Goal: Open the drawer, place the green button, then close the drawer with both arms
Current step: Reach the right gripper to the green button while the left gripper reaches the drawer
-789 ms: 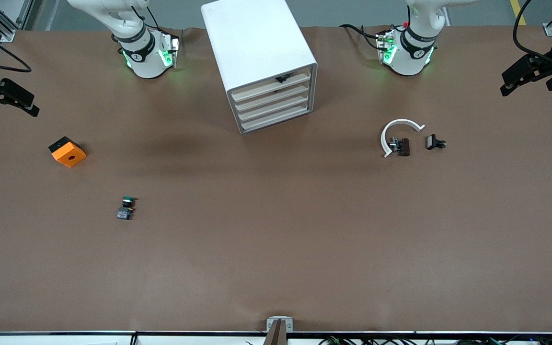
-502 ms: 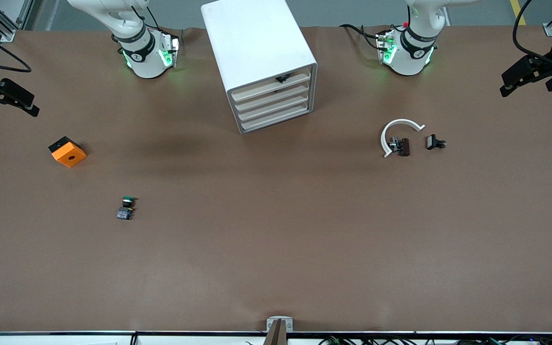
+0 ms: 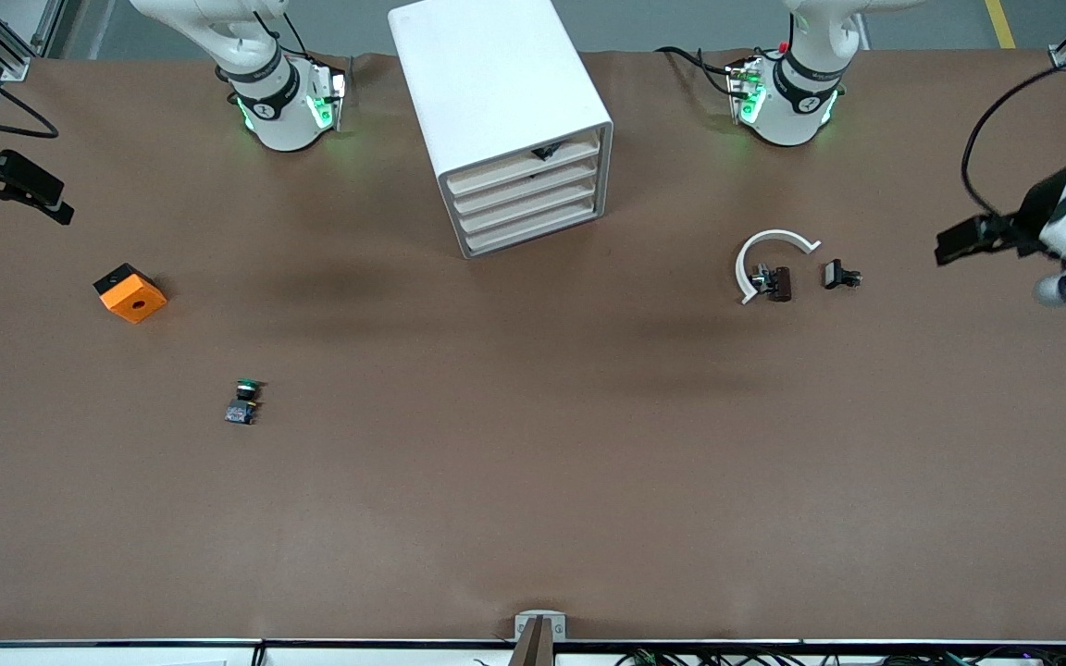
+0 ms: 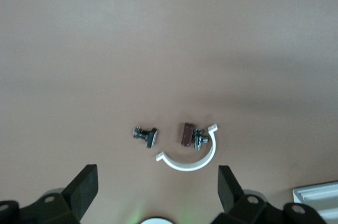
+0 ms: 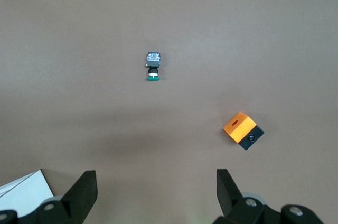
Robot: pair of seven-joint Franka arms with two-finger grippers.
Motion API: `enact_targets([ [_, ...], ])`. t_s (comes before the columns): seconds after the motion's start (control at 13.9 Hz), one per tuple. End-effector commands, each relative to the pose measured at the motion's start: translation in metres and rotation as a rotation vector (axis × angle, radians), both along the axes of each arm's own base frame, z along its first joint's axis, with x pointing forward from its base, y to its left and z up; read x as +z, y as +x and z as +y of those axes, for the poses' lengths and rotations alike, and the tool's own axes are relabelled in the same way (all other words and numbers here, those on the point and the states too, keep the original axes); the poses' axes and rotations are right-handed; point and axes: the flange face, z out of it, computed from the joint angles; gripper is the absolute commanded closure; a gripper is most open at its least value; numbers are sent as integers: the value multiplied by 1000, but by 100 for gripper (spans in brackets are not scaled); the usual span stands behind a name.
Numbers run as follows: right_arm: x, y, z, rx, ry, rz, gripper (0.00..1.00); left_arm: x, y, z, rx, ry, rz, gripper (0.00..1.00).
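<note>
Nothing is done yet — every drawer (image 3: 526, 202) in the cabinet (image 3: 496, 111) looks shut, and opening, placing and closing all remain. My left gripper (image 4: 157, 189) hangs with fingers wide and empty over the table's left-arm end, my right gripper (image 5: 156, 189) likewise wide at the other end. The button (image 3: 242, 401) lies on its side on the table, nearer the front camera than the orange cube (image 3: 130, 292) — long axis running toward the arm bases, green cap leading.

High front camera facing the arms; both wrist cameras straight down over the table (image 3: 533, 481).
</note>
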Motion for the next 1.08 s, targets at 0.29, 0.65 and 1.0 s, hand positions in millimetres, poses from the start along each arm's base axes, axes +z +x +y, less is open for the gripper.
enact_targets([
  [0.29,-25,22,-8,-21,-3,59,0,-119,53,-90,211,39,48,0],
  [0.65,-102,66,-16,-15,-2,181,0,-218,53,-169,539,98,154,0],
  [1.0,-163,100,-8,-18,5,155,0,-266,35,-233,848,109,274,0],
])
